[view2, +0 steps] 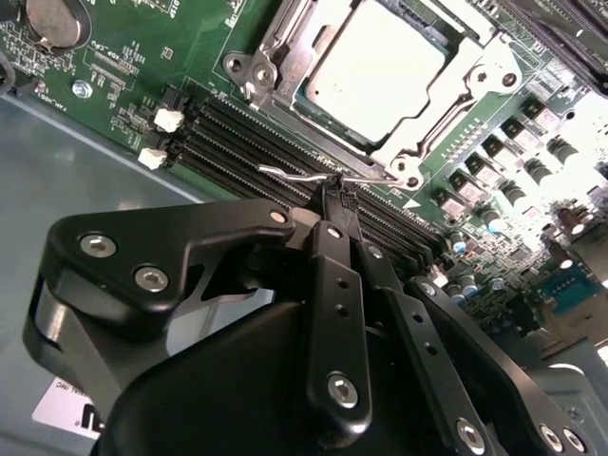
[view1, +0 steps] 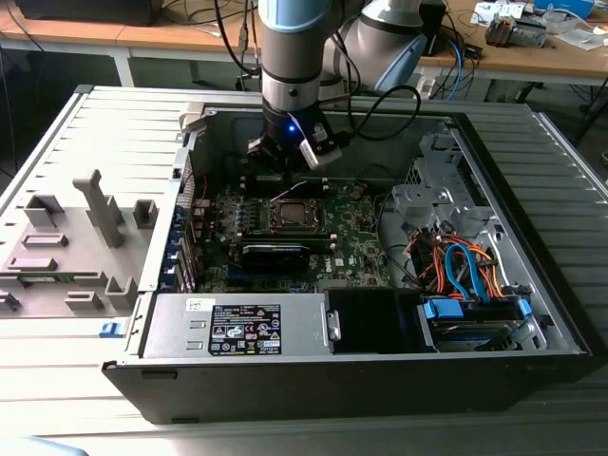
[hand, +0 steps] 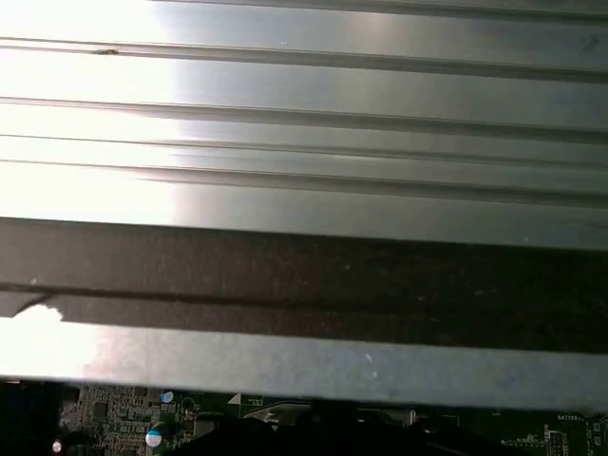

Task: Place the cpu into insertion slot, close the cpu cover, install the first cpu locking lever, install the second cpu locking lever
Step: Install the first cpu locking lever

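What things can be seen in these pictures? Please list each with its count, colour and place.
cpu: one, silvery-grey, seated in the insertion slot.
cpu cover: one, silvery frame, around the cpu.
locking lever: one thin wire, at the fingertips.
motherboard: one, green, inside the computer case.
computer case: one, grey, open on the table.
power supply: one, grey, along the case's near edge.
cables: several, orange and blue, exterior view's right.
gripper: one, black, shut on the locking lever.

Glare washes both wrist views; dim case interior.
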Robot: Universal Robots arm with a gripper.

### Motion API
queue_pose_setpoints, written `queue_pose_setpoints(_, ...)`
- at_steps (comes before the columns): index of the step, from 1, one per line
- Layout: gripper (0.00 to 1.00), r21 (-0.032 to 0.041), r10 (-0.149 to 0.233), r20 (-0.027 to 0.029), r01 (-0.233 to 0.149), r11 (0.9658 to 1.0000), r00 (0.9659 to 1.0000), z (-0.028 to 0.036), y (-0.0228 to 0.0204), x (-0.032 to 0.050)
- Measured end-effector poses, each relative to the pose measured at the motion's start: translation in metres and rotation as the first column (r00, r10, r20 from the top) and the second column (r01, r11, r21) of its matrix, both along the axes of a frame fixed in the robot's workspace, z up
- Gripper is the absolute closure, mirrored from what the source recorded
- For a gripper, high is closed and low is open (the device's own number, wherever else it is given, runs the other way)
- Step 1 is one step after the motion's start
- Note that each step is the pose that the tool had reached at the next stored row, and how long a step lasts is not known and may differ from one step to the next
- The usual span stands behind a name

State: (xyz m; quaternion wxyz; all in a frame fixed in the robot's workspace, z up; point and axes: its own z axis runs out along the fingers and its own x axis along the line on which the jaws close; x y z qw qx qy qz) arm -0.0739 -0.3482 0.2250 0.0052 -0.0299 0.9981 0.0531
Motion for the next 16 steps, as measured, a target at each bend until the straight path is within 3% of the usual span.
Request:
queue_pose_setpoints(9,0.89,-0.0077,0.000,0.0002,0.000,1.0000,1.0000,-0.0010,-0.0006,-0.0006)
queue_pose_setpoints(16,0.89,-0.0175,0.004,-0.0001,-0.004,0.9998,1.0000,-0.0040,-0.0006,0.0063)
